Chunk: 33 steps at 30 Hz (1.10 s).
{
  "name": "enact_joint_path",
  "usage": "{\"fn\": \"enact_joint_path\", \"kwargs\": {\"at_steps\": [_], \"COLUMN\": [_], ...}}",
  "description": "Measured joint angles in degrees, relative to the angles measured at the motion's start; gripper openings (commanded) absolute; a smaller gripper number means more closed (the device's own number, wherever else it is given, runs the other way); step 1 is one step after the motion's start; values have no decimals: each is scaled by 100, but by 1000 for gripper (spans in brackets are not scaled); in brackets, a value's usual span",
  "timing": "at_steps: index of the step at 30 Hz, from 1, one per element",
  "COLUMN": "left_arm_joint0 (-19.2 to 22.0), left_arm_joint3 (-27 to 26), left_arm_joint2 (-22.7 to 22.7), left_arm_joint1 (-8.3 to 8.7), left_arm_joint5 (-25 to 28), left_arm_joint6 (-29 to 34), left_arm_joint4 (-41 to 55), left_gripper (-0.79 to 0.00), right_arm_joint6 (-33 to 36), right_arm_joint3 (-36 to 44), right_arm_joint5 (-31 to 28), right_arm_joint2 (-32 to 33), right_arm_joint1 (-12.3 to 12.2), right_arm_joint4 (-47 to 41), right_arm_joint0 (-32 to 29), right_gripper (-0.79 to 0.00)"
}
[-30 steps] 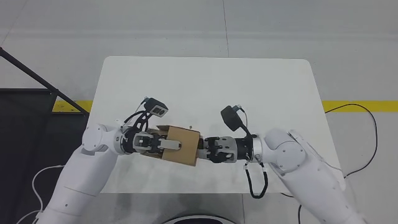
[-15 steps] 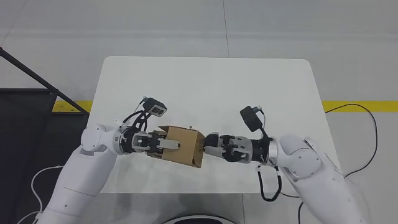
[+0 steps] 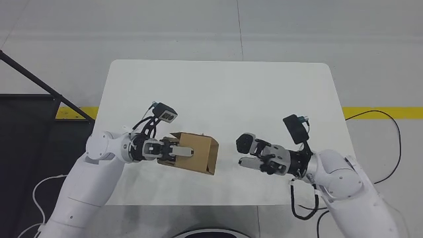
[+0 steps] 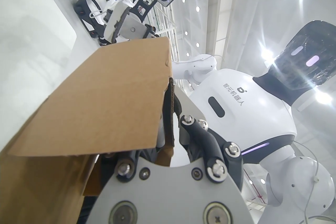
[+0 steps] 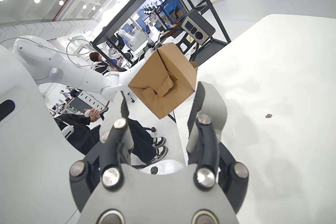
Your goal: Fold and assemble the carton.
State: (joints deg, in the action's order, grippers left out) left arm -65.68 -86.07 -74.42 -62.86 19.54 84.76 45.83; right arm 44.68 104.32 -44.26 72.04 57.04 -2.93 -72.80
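Observation:
A brown carton point(image 3: 193, 153) hangs well above the near left part of the white table point(image 3: 264, 92). My left gripper point(image 3: 173, 151) is shut on its wall, with one finger inside the box. In the left wrist view a carton flap point(image 4: 105, 104) covers one finger of the left gripper point(image 4: 168, 130); one black finger point(image 4: 202, 138) shows outside the wall. My right gripper point(image 3: 246, 153) stands open a short way to the right of the carton, touching nothing. The right wrist view shows the carton's point(image 5: 165, 83) folded, interlocked end flaps facing the right gripper point(image 5: 160, 101).
A small brown scrap point(image 5: 268, 116) lies on the table near the right gripper. A black frame point(image 3: 26, 73) and dark mat stand off the table's left side. The far half of the table is bare.
My right gripper has drawn back to the right, away from the carton's end where it was a second ago. The left gripper kept hold of the carton, which tilted slightly.

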Motion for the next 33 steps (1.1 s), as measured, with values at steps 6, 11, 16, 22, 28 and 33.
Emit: {"fn": "enact_joint_path", "kwargs": {"at_steps": [6, 11, 16, 22, 28, 33], "left_arm_joint0": [3, 3, 3, 3, 53, 402], "left_arm_joint3": [-3, -3, -3, -3, -173, -212], "left_arm_joint2": [-7, -7, -7, -7, 52, 84], "left_arm_joint1": [1, 1, 1, 1, 14, 68], "left_arm_joint5": [22, 21, 21, 21, -22, -55], "left_arm_joint6": [-23, -22, -22, -22, -237, 40], "left_arm_joint4": [-10, -9, -9, -9, -495, -1332], "left_gripper": [-785, -785, -785, -785, -785, -785], "right_arm_joint6": [4, 4, 4, 4, 4, 4], "right_arm_joint3": [8, 8, 8, 8, 8, 8], "right_arm_joint5": [0, 1, 1, 1, 1, 1], "right_arm_joint2": [0, 0, 0, 0, 0, 0], "right_arm_joint1": [-1, -1, -1, -1, -1, -1], "right_arm_joint4": [2, 2, 2, 2, 2, 2], "right_arm_joint0": [-4, -4, -4, -4, -4, -4], "right_gripper": [0, 0, 0, 0, 0, 0]}}
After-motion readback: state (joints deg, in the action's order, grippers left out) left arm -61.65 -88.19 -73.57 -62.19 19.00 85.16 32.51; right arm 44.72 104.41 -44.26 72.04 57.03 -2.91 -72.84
